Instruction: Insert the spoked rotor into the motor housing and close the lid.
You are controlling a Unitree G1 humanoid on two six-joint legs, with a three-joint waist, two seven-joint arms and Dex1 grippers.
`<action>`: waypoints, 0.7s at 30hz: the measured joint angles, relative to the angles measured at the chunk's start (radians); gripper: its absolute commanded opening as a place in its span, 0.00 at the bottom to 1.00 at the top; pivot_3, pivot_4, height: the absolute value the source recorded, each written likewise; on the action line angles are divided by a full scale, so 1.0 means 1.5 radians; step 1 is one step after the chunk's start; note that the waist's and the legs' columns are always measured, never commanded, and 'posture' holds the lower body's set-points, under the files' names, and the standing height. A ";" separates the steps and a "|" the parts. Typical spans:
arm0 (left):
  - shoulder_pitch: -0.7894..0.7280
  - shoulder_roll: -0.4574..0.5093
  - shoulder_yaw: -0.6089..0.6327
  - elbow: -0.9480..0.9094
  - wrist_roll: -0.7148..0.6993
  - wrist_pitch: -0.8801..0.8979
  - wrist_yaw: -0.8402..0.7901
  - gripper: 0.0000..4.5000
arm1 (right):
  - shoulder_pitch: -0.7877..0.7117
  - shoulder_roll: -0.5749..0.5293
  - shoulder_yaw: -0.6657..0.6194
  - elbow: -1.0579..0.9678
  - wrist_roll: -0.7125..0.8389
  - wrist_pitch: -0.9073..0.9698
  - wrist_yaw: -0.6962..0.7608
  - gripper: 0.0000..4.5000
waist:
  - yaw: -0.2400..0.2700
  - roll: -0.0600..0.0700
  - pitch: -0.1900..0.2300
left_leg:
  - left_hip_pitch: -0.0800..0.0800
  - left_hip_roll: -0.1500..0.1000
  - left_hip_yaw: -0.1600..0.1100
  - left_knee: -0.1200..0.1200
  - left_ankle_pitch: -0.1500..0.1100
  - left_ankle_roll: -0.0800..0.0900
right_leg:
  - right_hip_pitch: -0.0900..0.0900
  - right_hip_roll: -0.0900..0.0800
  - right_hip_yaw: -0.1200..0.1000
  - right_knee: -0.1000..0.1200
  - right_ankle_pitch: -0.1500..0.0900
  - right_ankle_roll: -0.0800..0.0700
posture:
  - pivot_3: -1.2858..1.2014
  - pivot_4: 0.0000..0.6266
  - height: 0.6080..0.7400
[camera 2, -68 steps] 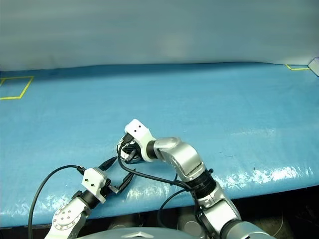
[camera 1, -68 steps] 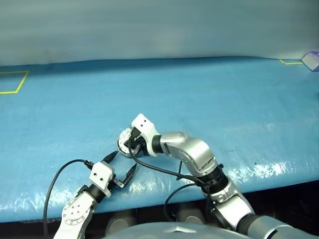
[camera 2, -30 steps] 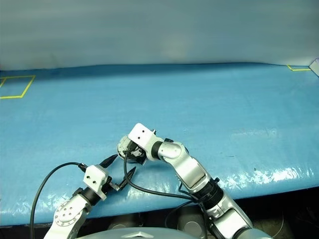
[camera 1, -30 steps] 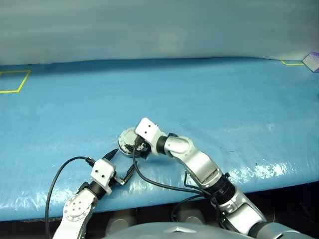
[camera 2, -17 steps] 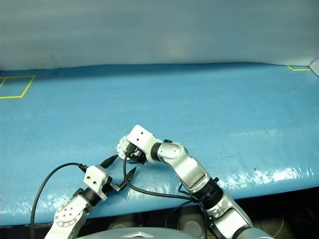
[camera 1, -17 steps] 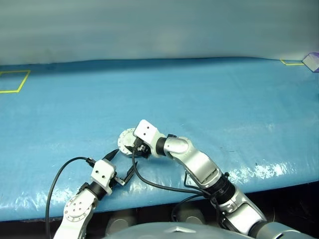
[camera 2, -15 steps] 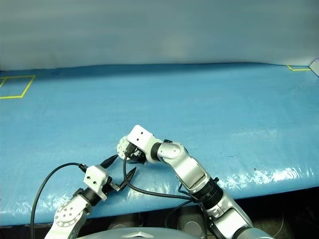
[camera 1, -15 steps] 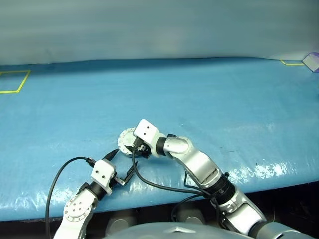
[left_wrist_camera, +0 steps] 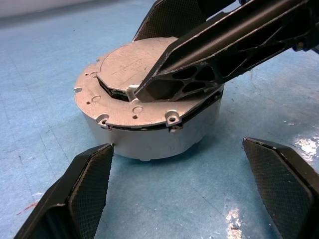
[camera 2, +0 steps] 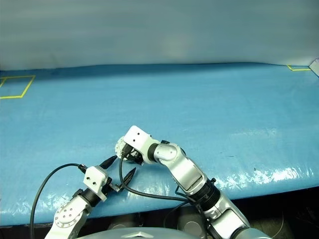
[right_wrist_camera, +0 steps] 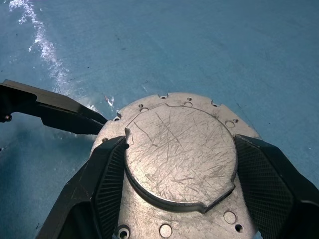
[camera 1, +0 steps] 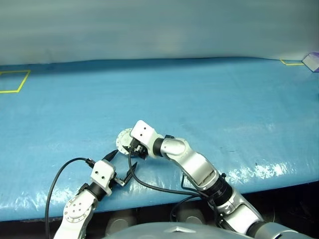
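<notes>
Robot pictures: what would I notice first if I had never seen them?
You would spot the round grey motor housing on the blue table, close to the near edge, with its scratched lid shut on top. The right gripper reaches over it, one black finger on each side of the lid's raised middle. The left gripper waits wide open right beside it, touching nothing.

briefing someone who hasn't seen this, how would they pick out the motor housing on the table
On the blue table, look near its front edge, where the two arms meet. The motor housing is the squat round grey metal case there, its lid shut on top, between the right gripper jaws. Nothing else on the table is round and metal.
</notes>
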 measured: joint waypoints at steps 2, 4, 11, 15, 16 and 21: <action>0.002 0.000 0.000 0.000 0.000 0.000 0.000 1.00 | 0.001 0.000 0.000 0.000 -0.001 -0.001 0.000 0.67 | 0.000 0.000 0.000 | 0.000 0.000 0.000 0.000 0.000 0.000 | 0.000 0.000 0.000 0.000 0.000 0.000 | 0.52 0.24 1.00; 0.002 0.000 0.000 0.000 0.000 0.000 0.000 1.00 | 0.001 -0.001 0.001 0.003 -0.002 -0.005 0.002 0.67 | 0.000 0.000 0.000 | 0.000 0.000 0.000 0.000 0.000 0.000 | 0.000 0.000 0.000 0.000 0.000 0.000 | 0.52 0.24 1.00; 0.003 0.000 0.000 0.000 0.000 0.000 0.000 1.00 | -0.001 -0.006 0.001 0.021 -0.004 -0.031 0.014 0.67 | 0.000 0.000 0.000 | 0.000 0.000 0.000 0.000 0.000 0.000 | 0.000 0.000 0.000 0.000 0.000 0.000 | 0.52 0.24 1.00; 0.003 0.000 0.000 0.000 0.000 0.000 0.000 1.00 | -0.004 -0.007 0.000 0.040 -0.006 -0.051 0.020 0.67 | -0.001 0.000 0.000 | 0.001 0.000 0.000 0.000 0.000 0.000 | 0.001 0.000 0.000 0.000 0.000 0.000 | 0.52 0.24 1.00; 0.003 0.000 0.000 0.000 0.000 0.000 0.000 1.00 | -0.004 -0.007 0.000 0.044 -0.006 -0.054 0.022 0.67 | -0.001 0.000 0.000 | 0.001 0.000 0.000 0.000 0.000 0.000 | 0.001 0.000 0.000 0.000 0.000 0.000 | 0.52 0.24 1.00; 0.003 0.000 0.000 0.000 0.000 0.000 0.000 1.00 | -0.017 -0.014 0.001 0.060 -0.008 -0.061 0.039 0.67 | -0.001 0.001 -0.001 | 0.002 0.000 0.000 0.000 0.000 0.000 | 0.002 0.000 0.000 0.000 0.000 0.000 | 0.52 0.24 1.00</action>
